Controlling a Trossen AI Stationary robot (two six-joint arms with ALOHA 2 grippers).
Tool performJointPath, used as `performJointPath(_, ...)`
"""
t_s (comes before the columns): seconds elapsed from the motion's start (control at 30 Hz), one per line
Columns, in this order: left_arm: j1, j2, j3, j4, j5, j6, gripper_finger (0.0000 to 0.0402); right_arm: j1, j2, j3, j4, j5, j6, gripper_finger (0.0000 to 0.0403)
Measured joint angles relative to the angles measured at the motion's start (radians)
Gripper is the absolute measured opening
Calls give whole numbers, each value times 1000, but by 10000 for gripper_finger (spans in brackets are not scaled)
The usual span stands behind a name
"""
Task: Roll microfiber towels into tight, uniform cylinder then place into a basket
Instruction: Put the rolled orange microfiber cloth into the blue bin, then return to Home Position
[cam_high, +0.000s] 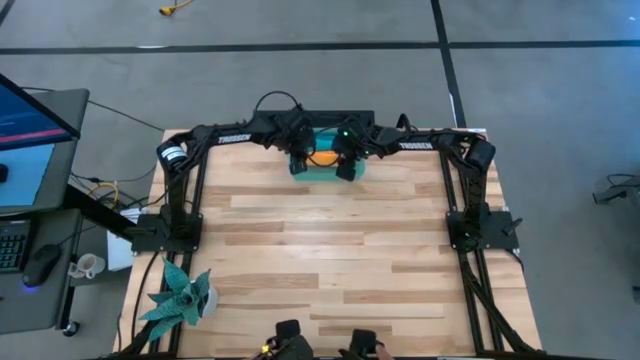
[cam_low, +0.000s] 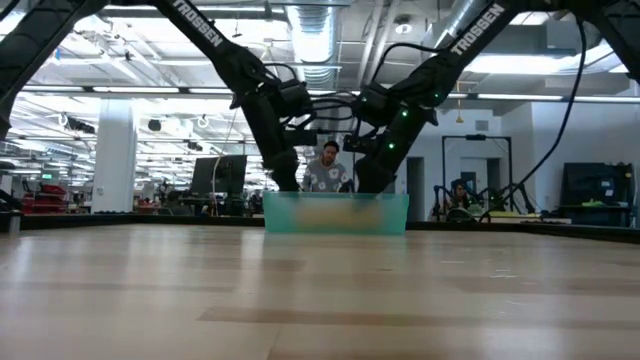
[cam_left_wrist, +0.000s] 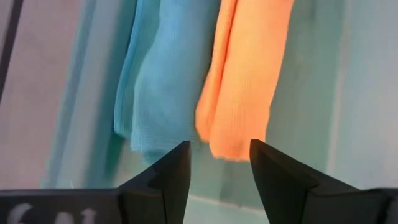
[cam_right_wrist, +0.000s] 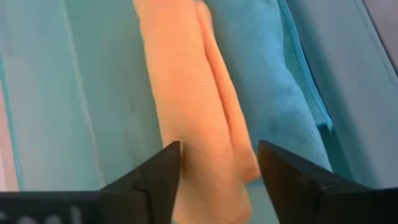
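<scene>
Top centre, above basket: left gripper and right gripper, both released; orange towel lengthwise below, beside blue towel.

Soft cloth towels lie in a translucent plastic basket.

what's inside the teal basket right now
Two rolled towels lie side by side in the basket: an orange towel and a blue towel. Whatever lies beneath them is covered.
</scene>
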Motion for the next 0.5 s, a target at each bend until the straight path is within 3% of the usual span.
performJointPath(0.17, -1, -25, 25, -18, 56, 10, 157, 0, 0, 71, -147, 4, 14, 267)
performJointPath(0.5, 3, -121, 25, -81, 76, 13, 158, 20, -102, 111, -252, -4, -1, 271)
